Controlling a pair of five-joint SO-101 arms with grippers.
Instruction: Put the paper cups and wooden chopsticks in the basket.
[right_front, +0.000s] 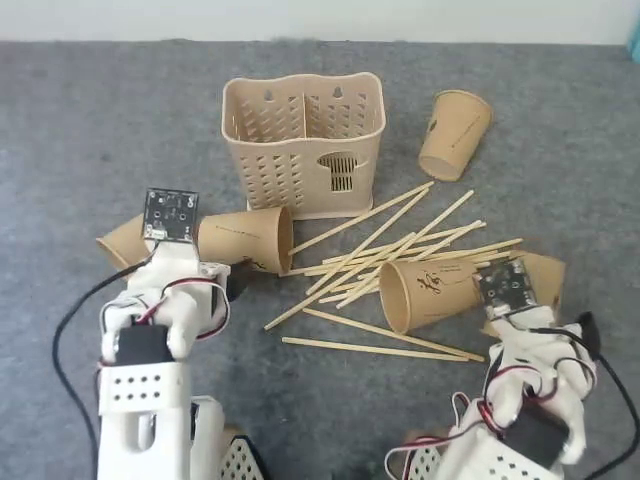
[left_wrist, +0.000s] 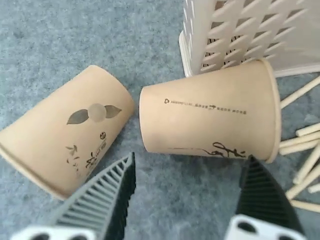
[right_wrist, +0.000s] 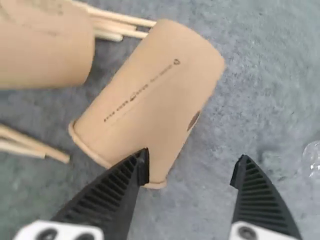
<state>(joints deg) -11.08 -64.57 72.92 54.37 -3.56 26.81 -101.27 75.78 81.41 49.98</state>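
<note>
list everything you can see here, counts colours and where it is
basket: one, beige, upright at the far middle of the table
paper cups: five, tan, all on their sides; this one at the right end of the chopstick pile, one right of the basket, one by the basket's front left corner, one further left, one at the right under the right arm
chopsticks: many, pale wood, loose crossed pile in front of the basket, too overlapped to count
table cover: one, grey, carpet-like
left gripper: one, black fingers, open, over the two left cups
right gripper: one, black fingers, open, over the rightmost cup
</note>
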